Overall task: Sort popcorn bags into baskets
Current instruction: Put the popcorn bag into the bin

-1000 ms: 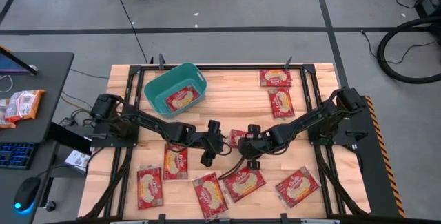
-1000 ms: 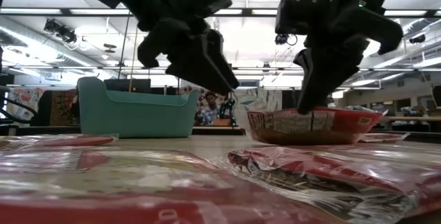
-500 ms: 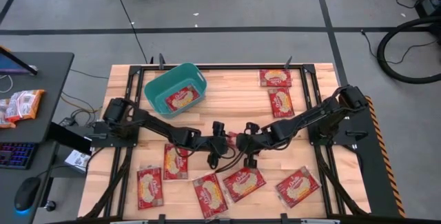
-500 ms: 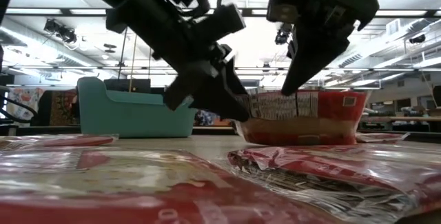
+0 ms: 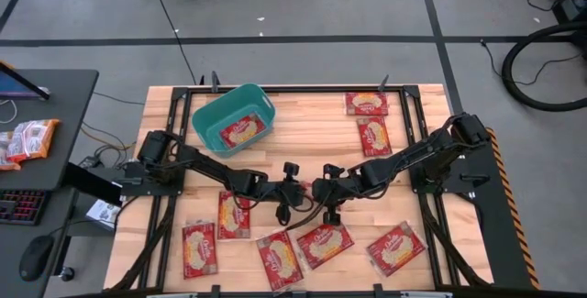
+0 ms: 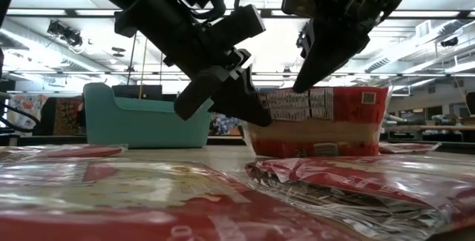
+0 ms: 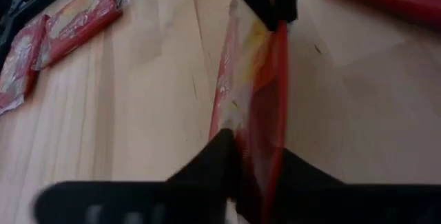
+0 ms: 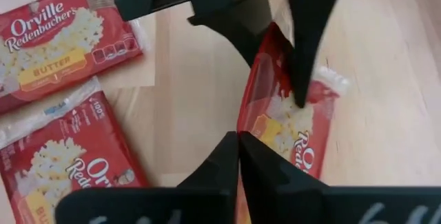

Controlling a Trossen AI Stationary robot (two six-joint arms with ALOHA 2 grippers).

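Note:
One red popcorn bag [image 6: 326, 122] stands on edge at the table's middle [image 5: 309, 184], between my two grippers. My left gripper [image 5: 296, 189] comes at it from the left and is shut on it. My right gripper [image 5: 321, 190] comes from the right and is shut on it too. The teal basket [image 5: 206, 115] stands at the far left with one bag [image 5: 242, 131] lying flat inside. Several more bags lie flat on the table, near the front edge [image 5: 324, 245] and at the far right [image 5: 367, 103]. My left gripper pinches the bag's left end [image 7: 256, 160] between its two fingers, one on each face. The fingers come from the table's left, slanting down. The bag stands upright on its long edge, its lower edge [image 6: 312, 150] down at the table. My right gripper holds the same bag by its upper edge [image 6: 310, 94], toward the left end, pinched between its two fingers [image 8: 227, 151]. The fingers slant down from the table's right and from above. The bag hangs upright below them.
A flat bag [image 6: 334, 189] lies just in front of the standing one, and others [image 5: 233, 215] [image 5: 396, 248] lie along the near edge. A dark desk [image 5: 46, 124] with a keyboard stands left of the table. Bare wood [image 5: 312, 128] shows between the basket and the far-right bags.
My left gripper has gone down and toward the right, up to the bag, and has shut on its left end. The bag, which sagged nearly flat under my right gripper, has tipped up onto its long edge. My right gripper has tipped a little.

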